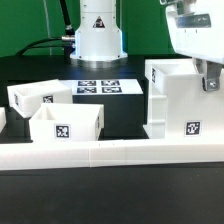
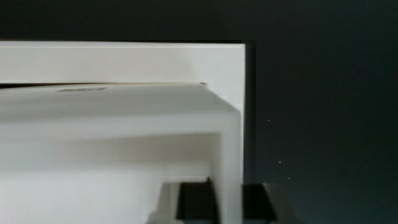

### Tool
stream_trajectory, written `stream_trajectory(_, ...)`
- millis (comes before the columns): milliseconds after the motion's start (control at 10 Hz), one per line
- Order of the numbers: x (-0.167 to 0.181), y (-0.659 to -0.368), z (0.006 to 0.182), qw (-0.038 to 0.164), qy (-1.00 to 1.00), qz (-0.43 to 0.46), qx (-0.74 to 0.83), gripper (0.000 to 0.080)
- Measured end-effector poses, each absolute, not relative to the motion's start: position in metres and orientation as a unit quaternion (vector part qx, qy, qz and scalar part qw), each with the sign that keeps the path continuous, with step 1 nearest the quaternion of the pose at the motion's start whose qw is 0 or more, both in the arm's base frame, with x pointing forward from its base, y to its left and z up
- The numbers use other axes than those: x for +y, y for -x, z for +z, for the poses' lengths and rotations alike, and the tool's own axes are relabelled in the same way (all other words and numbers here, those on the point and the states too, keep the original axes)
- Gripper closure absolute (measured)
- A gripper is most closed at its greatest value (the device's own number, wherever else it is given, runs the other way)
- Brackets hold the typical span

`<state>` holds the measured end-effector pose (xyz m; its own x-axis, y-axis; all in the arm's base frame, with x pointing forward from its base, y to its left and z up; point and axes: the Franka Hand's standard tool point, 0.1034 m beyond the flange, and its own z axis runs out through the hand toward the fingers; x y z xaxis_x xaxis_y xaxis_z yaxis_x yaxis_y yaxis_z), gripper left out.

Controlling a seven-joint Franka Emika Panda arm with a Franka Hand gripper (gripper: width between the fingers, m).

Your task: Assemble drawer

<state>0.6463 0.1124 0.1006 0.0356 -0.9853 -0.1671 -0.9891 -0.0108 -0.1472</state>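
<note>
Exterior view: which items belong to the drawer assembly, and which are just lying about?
Job: housing, gripped by the hand; rear tray; front tray.
Lying about: marker board; long low white wall.

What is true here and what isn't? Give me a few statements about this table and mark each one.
1. Both small trays, the farther tray and the nearer tray, stand to the exterior view's left of the housing. True.
2. One tray already sits inside the housing. False: both stand outside it, on the table.
3. The gripper has its fingers on either side of a housing wall. True.
4. The marker board leans upright against the housing. False: it lies flat on the table, apart from the housing.
</note>
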Motion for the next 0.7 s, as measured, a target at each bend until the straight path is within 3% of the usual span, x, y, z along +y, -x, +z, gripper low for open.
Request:
stream_trajectory(100, 0.113, -0.646, 0.1, 0.112, 0.712, 0.008, 0.693, 0.0757)
stream_trajectory(200, 0.113, -0.646, 0.1, 0.112, 0.713, 0.008, 0.692, 0.0547)
stream_trajectory(300, 0.113, -0.647, 0.101, 0.113, 0.714, 0.007, 0.691, 0.0399)
stream_trajectory(400, 0.113, -0.647, 0.103, 0.116, 0.723, 0.001, 0.681, 0.0399)
stream_trajectory(500, 0.112, -0.642, 0.104, 0.12, 0.74, -0.011, 0.662, 0.023)
stream_trajectory(600, 0.111, -0.632, 0.108, 0.117, 0.759, -0.01, 0.641, 0.023)
stream_trajectory(700, 0.112, -0.625, 0.119, 0.117, 0.775, -0.011, 0.621, 0.0165)
